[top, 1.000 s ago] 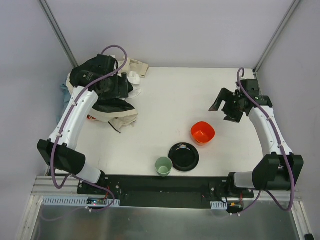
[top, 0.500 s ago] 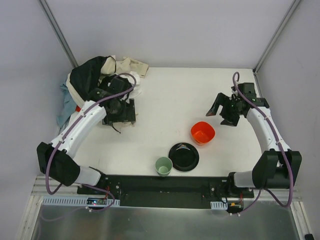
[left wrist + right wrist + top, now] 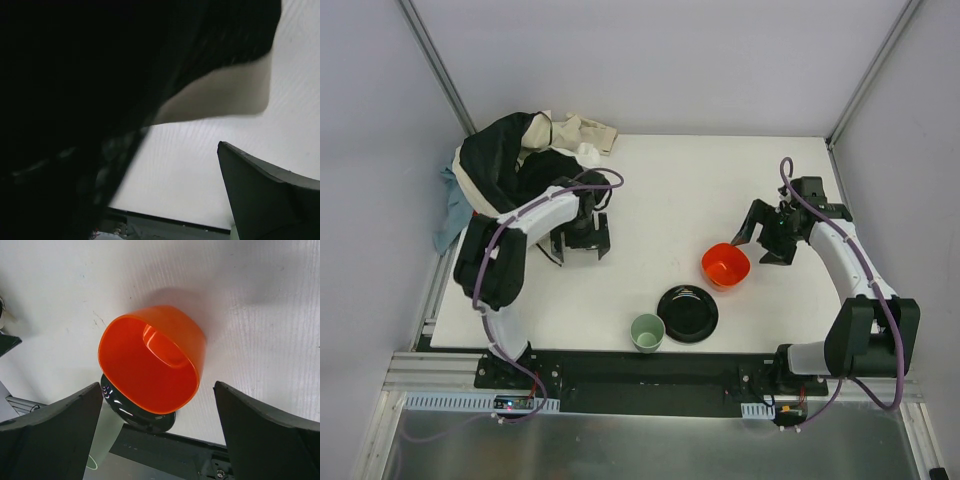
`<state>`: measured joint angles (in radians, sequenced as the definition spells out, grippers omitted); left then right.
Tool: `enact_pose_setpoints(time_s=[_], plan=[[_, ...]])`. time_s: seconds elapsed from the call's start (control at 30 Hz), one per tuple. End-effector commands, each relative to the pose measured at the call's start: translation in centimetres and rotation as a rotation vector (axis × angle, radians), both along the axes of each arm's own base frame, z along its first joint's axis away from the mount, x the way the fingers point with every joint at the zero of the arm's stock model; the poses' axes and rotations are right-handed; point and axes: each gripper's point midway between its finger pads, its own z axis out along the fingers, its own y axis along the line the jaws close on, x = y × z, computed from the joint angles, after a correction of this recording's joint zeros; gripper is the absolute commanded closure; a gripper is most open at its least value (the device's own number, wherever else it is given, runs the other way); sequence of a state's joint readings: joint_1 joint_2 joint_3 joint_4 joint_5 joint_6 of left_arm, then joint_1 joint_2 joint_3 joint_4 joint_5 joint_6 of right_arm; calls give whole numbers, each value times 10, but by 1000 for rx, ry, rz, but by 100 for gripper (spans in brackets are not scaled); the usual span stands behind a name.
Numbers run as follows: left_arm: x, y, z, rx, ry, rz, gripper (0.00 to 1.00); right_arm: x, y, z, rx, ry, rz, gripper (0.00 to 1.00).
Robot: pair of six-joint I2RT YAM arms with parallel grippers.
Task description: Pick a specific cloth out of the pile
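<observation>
The pile (image 3: 505, 165) lies at the table's far left corner: a large black fabric with cream trim, beige (image 3: 582, 130), white (image 3: 588, 155) and teal-blue (image 3: 447, 215) pieces. The cloth is in plain view. My left gripper (image 3: 580, 243) stands open at the pile's near right edge, low over the table. In the left wrist view the black fabric (image 3: 75, 100) and its cream trim (image 3: 225, 95) fill the left side, and only one finger (image 3: 270, 200) shows. My right gripper (image 3: 767, 235) (image 3: 159, 385) is open just beyond the orange bowl (image 3: 725, 265) (image 3: 150, 360), holding nothing.
A black plate (image 3: 687, 313) (image 3: 135, 415) and a pale green cup (image 3: 647, 332) (image 3: 100, 440) stand near the table's front edge, in front of the bowl. Grey walls close in the table on the left, back and right.
The left arm has swung off the pile, toward the right and nearer, and the black fabric now lies bunched further back. The right gripper has moved a little nearer and left, toward the bowl.
</observation>
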<state>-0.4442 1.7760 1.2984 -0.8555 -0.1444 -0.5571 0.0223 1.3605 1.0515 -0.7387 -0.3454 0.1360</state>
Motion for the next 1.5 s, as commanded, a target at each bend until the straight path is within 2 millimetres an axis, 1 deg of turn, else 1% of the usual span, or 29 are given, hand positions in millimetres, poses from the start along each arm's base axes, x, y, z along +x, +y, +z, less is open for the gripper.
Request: enact_pose_setpoints(time_s=[0.0, 0.17, 0.33, 0.47, 0.53, 0.57, 0.63, 0.77, 0.8, 0.83, 0.87, 0.9, 0.97, 1.03, 1.13, 1.2, 1.23, 1.37, 1.4, 1.47], plan=[[39, 3, -3, 70, -67, -6, 1, -3, 2, 8, 4, -20, 25, 4], [56, 7, -7, 77, -69, 4, 1, -3, 1, 6, -3, -10, 22, 4], [66, 24, -6, 82, -72, 45, 2, 1, 2, 5, 3, -2, 15, 4], [70, 44, -8, 44, -53, 109, 9, 9, 3, 2, 8, 13, 15, 4], [72, 47, -11, 23, -46, 111, 16, 13, 4, 1, 11, 18, 19, 4], [73, 48, -11, 20, -45, 103, 16, 15, 4, -1, 13, 28, 20, 4], [74, 46, -14, 12, -37, 96, 25, 20, 4, 2, 11, 31, 27, 4], [70, 41, -24, -11, 0, 87, 57, 30, 2, 8, -4, 24, 39, 4], [69, 40, -26, -14, 5, 86, 63, 31, 2, 8, -6, 28, 41, 4], [67, 40, -25, -20, 10, 80, 72, 33, 1, 10, -9, 31, 45, 4], [67, 39, -24, -28, 7, 73, 79, 34, 2, 12, -9, 34, 49, 4], [68, 37, -20, -41, 1, 60, 83, 35, 1, 12, -10, 36, 51, 4], [72, 31, -9, -73, -26, 30, 94, 33, 1, 13, -17, 38, 60, 4], [77, 28, 7, -97, -66, -1, 100, 33, -1, 15, -23, 32, 61, 4], [86, 22, 35, -137, -142, -40, 100, 31, -1, 14, -27, 33, 66, 4], [94, 17, 57, -166, -202, -77, 100, 29, 0, 14, -22, 40, 66, 4], [99, 10, 71, -202, -234, -94, 100, 28, 0, 15, -21, 40, 67, 4], [127, 3, 128, -231, -400, -143, 100, 28, 0, 18, -18, 32, 69, 4], [138, 2, 152, -237, -466, -153, 100, 29, 1, 20, -18, 25, 71, 4], [152, 6, 187, -224, -567, -164, 100, 29, 1, 23, -16, 20, 76, 4]])
